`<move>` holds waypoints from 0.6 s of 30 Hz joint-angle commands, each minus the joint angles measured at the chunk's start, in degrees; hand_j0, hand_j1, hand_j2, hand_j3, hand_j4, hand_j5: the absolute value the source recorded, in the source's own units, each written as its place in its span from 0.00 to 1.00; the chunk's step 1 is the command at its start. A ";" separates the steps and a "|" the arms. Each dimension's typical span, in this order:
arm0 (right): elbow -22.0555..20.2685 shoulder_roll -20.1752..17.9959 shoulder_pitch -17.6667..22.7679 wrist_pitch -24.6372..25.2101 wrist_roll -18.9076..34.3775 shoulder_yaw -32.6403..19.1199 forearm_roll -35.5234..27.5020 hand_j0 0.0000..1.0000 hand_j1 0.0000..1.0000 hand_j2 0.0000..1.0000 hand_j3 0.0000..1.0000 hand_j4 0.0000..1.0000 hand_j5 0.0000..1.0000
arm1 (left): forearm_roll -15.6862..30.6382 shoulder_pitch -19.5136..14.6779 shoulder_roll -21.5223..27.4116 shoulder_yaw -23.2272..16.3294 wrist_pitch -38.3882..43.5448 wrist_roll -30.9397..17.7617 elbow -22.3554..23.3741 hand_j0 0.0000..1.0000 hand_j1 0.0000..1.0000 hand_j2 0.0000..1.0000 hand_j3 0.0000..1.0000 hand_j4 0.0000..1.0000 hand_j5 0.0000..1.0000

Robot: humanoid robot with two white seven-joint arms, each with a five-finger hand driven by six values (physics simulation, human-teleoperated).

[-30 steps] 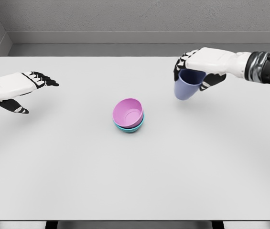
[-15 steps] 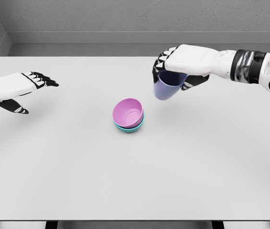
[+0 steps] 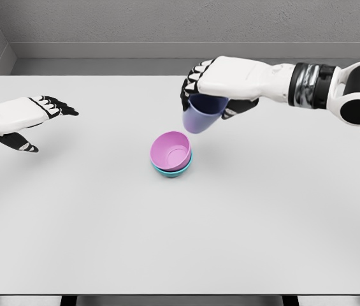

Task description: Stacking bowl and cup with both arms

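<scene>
Gripping a periwinkle-blue cup (image 3: 201,116) from above by its rim, my right hand (image 3: 221,81) holds it in the air, tilted, just beyond and right of a pink bowl (image 3: 171,150). That bowl sits nested in a teal bowl (image 3: 172,171) at the middle of the white surface (image 3: 262,217). My left hand (image 3: 23,115) hovers far left, fingers loosely extended, holding nothing.

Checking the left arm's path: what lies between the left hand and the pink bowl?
Only bare table between left hand and pink bowl, per the head view.
</scene>
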 commanded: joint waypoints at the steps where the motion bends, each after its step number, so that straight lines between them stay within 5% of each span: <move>1: -0.01 1.14 0.00 -0.02 -0.04 0.56 -0.18 0.57 0.57 0.57 0.57 0.57 0.57 | 0.35 0.00 0.08 0.04 0.11 0.06 0.00 1.00 1.00 1.00 1.00 1.00 1.00; 18: 0.16 4.47 -0.18 0.69 -0.04 3.72 0.35 0.57 0.57 0.57 0.57 0.57 0.57 | 0.35 0.00 0.08 0.04 0.11 0.06 0.08 1.00 1.00 1.00 1.00 1.00 1.00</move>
